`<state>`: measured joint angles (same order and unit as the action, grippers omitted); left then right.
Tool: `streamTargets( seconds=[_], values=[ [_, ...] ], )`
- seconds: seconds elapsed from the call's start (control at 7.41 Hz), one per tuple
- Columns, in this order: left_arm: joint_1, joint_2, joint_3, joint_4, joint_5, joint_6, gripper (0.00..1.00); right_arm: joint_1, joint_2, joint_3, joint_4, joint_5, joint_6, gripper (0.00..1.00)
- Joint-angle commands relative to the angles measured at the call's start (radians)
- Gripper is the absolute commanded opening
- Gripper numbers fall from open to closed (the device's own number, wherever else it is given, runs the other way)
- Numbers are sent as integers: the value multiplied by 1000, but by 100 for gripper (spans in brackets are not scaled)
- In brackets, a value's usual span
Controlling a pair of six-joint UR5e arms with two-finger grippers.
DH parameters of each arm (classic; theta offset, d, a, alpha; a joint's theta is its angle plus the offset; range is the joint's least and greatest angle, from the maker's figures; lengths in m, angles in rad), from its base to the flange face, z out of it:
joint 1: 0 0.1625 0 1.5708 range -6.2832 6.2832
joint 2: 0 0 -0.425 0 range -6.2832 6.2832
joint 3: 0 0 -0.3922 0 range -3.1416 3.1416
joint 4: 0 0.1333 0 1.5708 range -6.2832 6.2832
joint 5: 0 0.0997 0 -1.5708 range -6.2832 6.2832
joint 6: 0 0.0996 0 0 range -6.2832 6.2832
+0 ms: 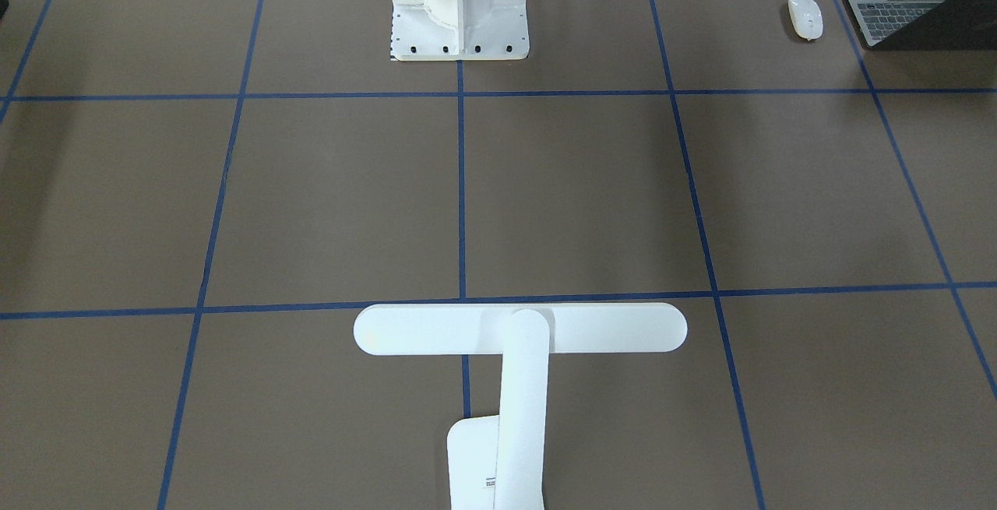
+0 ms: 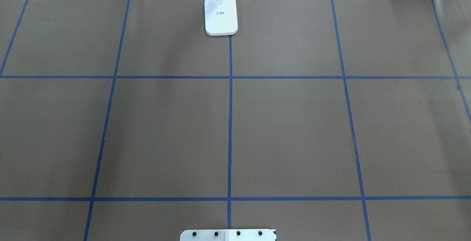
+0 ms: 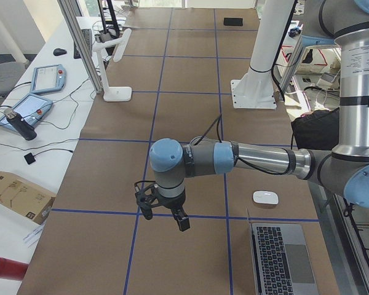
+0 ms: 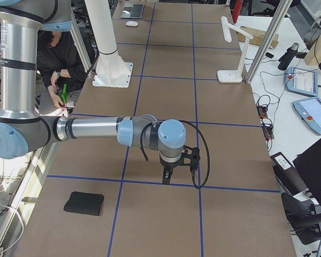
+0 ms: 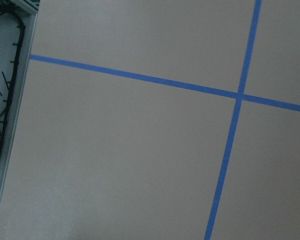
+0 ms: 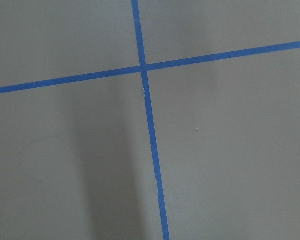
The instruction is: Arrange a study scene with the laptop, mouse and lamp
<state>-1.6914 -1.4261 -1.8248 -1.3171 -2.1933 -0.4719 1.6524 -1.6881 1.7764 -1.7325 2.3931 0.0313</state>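
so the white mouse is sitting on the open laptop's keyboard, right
Not quite. The mouse lies on the table beside the open laptop, apart from it, not on its keyboard. The exterior front-facing view shows the gap between them.

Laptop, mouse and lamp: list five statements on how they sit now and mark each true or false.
1. The laptop is open. True.
2. The mouse lies on the black pad. False: it lies on the table beside the laptop; the pad is at the opposite end.
3. The lamp stands upright on its base. True.
4. The lamp stands beside the laptop. False: it stands at the far edge on the centre line, well apart.
5. The mouse touches the laptop. False: a gap separates them.
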Motion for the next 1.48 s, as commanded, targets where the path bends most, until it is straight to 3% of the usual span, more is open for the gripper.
streamTargets(
  seconds=[0.0, 0.54, 1.35],
  values=[
    [-17, 129, -107, 1, 6, -404, 99, 0, -1, -9, 2, -9, 6, 99],
    [-51, 327, -88, -65, 6, -461, 100, 0, -5, -35, 1, 23, 10, 99],
    [-114, 372, -18, -70, 3, -462, 100, 0, -19, -28, 2, 37, 6, 99]
  ],
)
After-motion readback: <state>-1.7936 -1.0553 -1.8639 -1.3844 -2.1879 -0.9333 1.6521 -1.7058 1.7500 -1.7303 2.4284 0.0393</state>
